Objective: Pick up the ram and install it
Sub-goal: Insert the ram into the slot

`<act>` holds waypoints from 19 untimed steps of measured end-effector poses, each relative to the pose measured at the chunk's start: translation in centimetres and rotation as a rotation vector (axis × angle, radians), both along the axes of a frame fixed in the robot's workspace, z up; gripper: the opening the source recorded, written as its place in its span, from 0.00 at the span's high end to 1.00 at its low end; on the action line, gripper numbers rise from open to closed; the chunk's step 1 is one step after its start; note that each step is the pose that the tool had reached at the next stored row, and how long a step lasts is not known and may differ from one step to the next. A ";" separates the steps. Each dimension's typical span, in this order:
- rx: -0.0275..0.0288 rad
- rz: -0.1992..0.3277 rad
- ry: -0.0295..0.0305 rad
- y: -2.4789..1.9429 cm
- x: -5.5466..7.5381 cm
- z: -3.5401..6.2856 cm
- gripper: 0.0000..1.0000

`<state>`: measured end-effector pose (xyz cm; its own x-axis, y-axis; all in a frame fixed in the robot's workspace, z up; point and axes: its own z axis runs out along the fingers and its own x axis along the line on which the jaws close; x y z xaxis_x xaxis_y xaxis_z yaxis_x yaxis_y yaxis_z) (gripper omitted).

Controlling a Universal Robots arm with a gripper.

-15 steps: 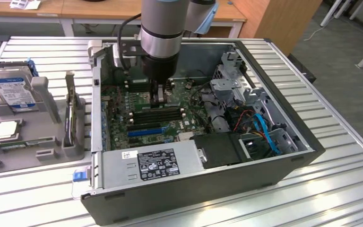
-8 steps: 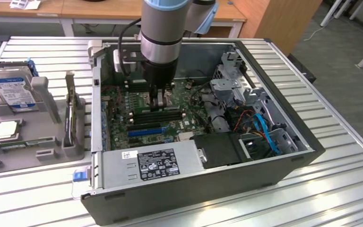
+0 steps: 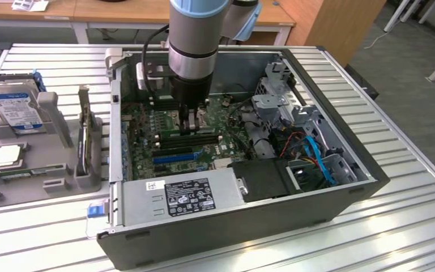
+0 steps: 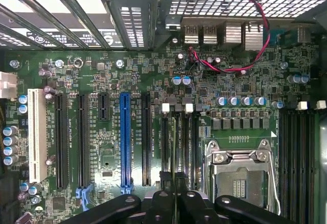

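Reaching down into the open computer case (image 3: 331, 198), the arm's gripper (image 3: 191, 120) hangs low over the motherboard (image 4: 245, 75), just beside the CPU socket (image 4: 240, 168). Its jaws stand almost closed, a narrow slit apart, and they pinch the ram (image 4: 173, 142). In the wrist view the stick shows edge-on as a thin line running away from the black fingers (image 4: 162, 203). It sits upright over the bank of black memory slots just beside the CPU socket, between two slot latches with white tips. Whether its lower edge already sits in a slot cannot be told.

Farther from the CPU socket, past those memory slots, lie the long expansion slots: black ones, a blue slot (image 4: 125, 137) and, farthest off, a white slot (image 4: 37, 132). A red-and-black cable (image 4: 258, 27) loops near the rear ports, also well away from the CPU socket.

In the exterior view the power supply (image 3: 179, 195) lies nearer the camera than the CPU socket, and a hard drive (image 3: 13, 107) stands in a grey fixture (image 3: 51, 113) outside the case, well to the exterior view's left of the CPU socket.
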<state>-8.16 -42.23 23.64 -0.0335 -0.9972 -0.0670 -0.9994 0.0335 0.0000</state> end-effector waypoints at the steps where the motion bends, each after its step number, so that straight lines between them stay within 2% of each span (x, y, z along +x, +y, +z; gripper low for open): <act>1: 0.0000 0.000 0.0000 0.00 0.0 0.00 0.88; 12: 0.0001 0.002 0.0001 0.00 0.0 -0.01 0.88; 19: 0.0000 0.039 0.0004 0.00 0.0 -0.01 0.88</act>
